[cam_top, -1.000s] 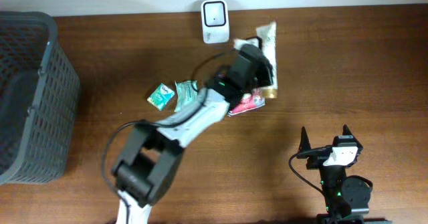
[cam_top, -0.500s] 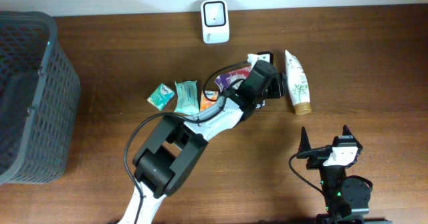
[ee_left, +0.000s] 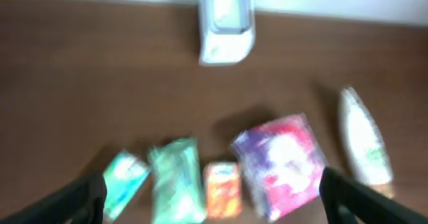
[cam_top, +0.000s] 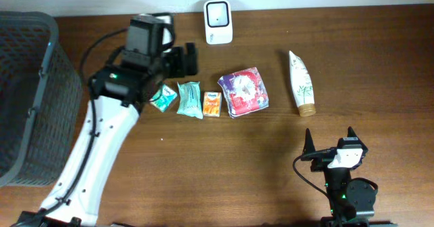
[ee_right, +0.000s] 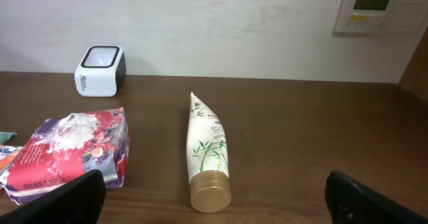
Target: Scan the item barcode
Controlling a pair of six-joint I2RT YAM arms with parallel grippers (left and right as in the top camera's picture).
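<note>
The basket [cam_top: 27,98] fills the left end of the surface [cam_top: 380,37]. The left arm [cam_top: 95,152] slants up just beside it, so a wide swing of that arm could clip the mesh wall. The left claw [cam_top: 192,59] hangs spread wide and empty above the left end of a row of goods. The right claw [cam_top: 329,131], equally wide and empty, is parked at the near edge, just short of the tube.

Nothing is held, so the item to scan lies on the surface; which one is meant I cannot tell. The purple-and-red pouch [cam_top: 243,91] is the biggest candidate. It is soft and crinkled, and in a pinch it may sag or fold and bury its code in a crease. The tube [cam_top: 300,81] lies alone to the right with its cap toward the near edge; being round, it could roll out of a lopsided pinch. The scanner [cam_top: 218,22] stands at the far edge with its window facing up, so an item presented tilted or wrong face down would likely not read.

The green packet [cam_top: 190,98], teal packet [cam_top: 161,98] and orange packet [cam_top: 212,104] sit close together. Jaws this wide may lift two at once or shove a neighbour. The left wrist view is blurred, so a printed code probably cannot be picked out from there.
</note>
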